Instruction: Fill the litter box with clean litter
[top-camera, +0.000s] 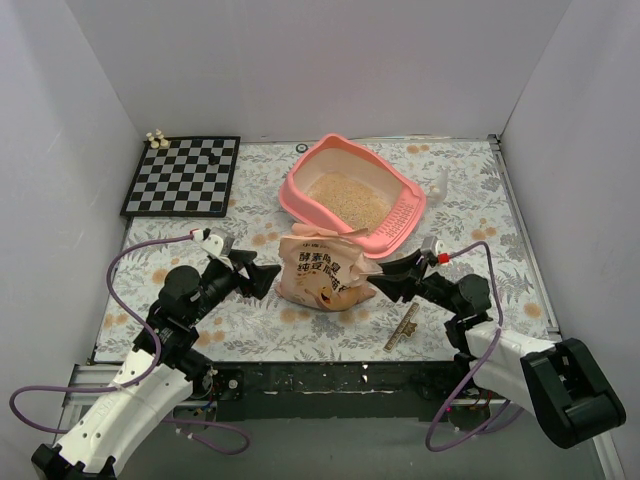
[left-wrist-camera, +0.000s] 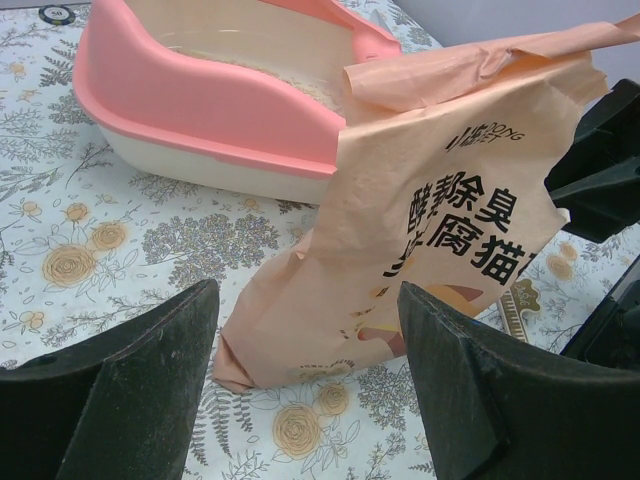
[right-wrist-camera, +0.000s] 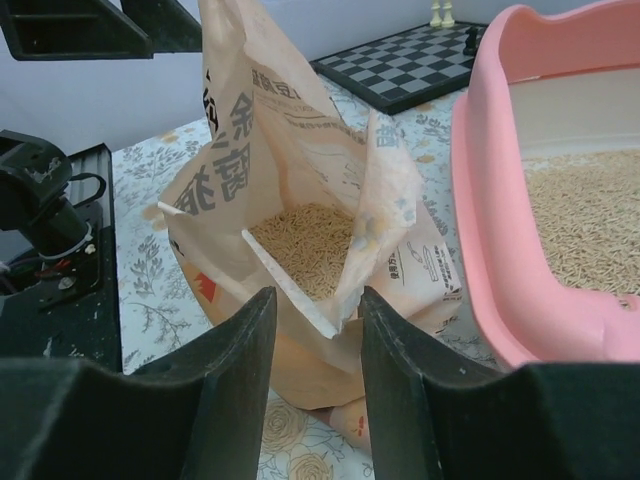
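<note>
The pink litter box (top-camera: 300, 192) sits mid-table, holding a layer of pale beige clean litter (top-camera: 348, 200). It also shows in the left wrist view (left-wrist-camera: 210, 110) and the right wrist view (right-wrist-camera: 495, 230), with litter (right-wrist-camera: 590, 215) inside. A tan printed bag (top-camera: 322, 270) stands open in front of the box, with more litter (right-wrist-camera: 305, 250) in it. My left gripper (top-camera: 262, 275) is open and empty just left of the bag (left-wrist-camera: 440, 230). My right gripper (top-camera: 385, 280) is closing on the bag's edge just right of it, its jaws facing the bag's open mouth (right-wrist-camera: 318, 310).
A checkerboard (top-camera: 183, 175) with a few chess pieces lies at the back left. A translucent scoop (top-camera: 438, 183) lies right of the box. A bag clip (top-camera: 402, 328) lies near the front edge. White walls enclose the table.
</note>
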